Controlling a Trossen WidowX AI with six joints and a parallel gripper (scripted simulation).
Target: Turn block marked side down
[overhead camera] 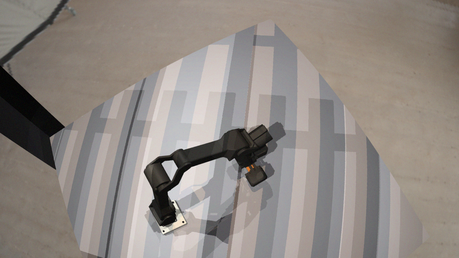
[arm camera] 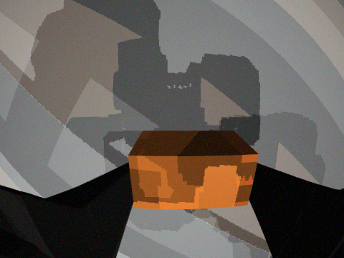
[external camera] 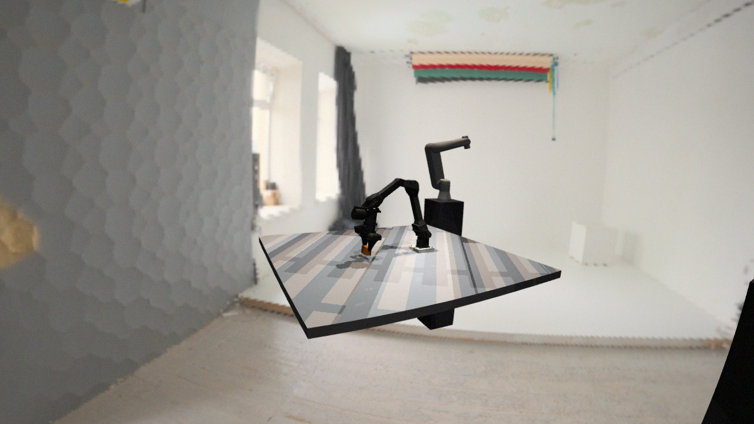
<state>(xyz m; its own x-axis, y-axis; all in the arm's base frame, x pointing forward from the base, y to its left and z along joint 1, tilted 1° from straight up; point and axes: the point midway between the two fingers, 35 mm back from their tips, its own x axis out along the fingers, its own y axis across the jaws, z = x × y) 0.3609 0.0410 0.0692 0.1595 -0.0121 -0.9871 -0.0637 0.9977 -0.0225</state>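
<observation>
The orange block (overhead camera: 249, 168) (external camera: 364, 251) (arm camera: 193, 180) is between the two black fingers of my gripper (overhead camera: 250, 169) (external camera: 366, 249) (arm camera: 191, 170). The gripper is shut on it, with a finger against each end. In the wrist view one long side is orange with patchy shadows, and the side beyond it is dark brown. I cannot make out a mark on the sides that show. The block appears to be a little above the striped table (overhead camera: 198, 105) (external camera: 337, 308), with shadows on the table beyond it. The block's underside is hidden.
My arm's white base plate (overhead camera: 181, 224) (external camera: 426, 249) is fixed to the table. A black column (overhead camera: 25, 122) stands by the table's left corner in the top view. A second arm (external camera: 436, 166) stands on a black pedestal (external camera: 443, 215) behind the table in the exterior view.
</observation>
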